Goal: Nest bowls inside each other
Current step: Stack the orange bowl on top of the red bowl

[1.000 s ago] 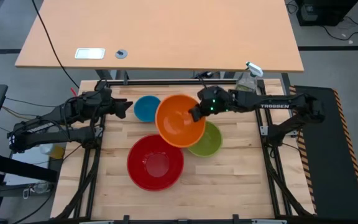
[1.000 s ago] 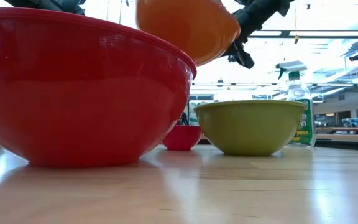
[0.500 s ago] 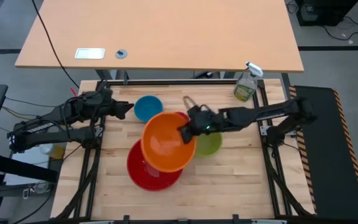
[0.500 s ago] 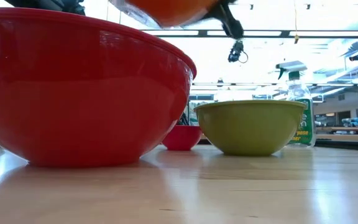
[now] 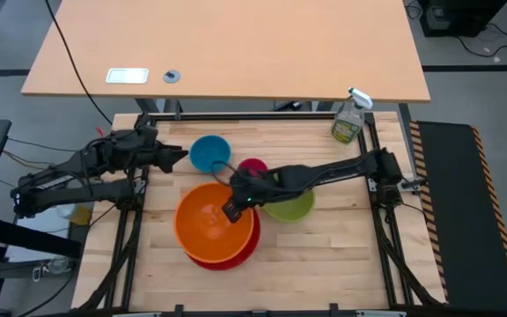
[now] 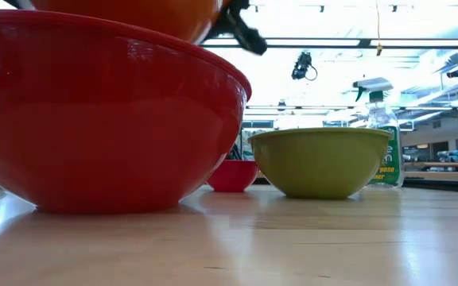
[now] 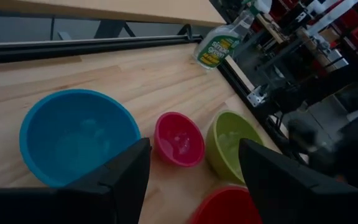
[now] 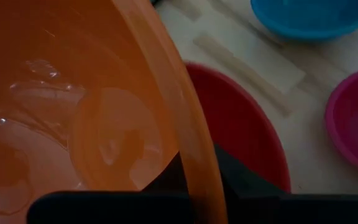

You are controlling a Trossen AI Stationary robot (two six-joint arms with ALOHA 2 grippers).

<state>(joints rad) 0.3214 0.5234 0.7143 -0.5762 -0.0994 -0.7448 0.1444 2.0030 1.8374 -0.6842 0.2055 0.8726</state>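
Note:
My right gripper [image 5: 233,210] is shut on the orange bowl [image 5: 209,222], which hangs over the red bowl [image 5: 234,254] near the table's middle. In the low view the orange bowl [image 6: 126,11] shows at the red bowl's [image 6: 102,119] rim, its underside hidden behind that rim. The blue bowl [image 5: 209,152], magenta bowl [image 5: 253,167] and lime green bowl [image 5: 294,205] stand on their bases farther back and to the right. My left gripper [image 5: 176,157] waits open at the far left, beside the blue bowl. My right gripper pinches the orange bowl's rim [image 8: 196,177] on the bowl's right side, one finger inside the bowl and one outside. It comes slanting down from the table's right. The bowl sits mouth up, roughly level, over the red bowl [image 8: 247,137]; whether the two touch I cannot tell.
A clear spray bottle [image 5: 349,119] stands at the table's far right corner. Bare wood lies along the near edge and at the right, in front of the green bowl [image 6: 320,163].
My right gripper has carried the orange bowl from the table's far middle toward the near left, out over the red bowl. The bowl, tilted before, now sits nearly level. The magenta bowl, hidden under it in the high view, shows again.

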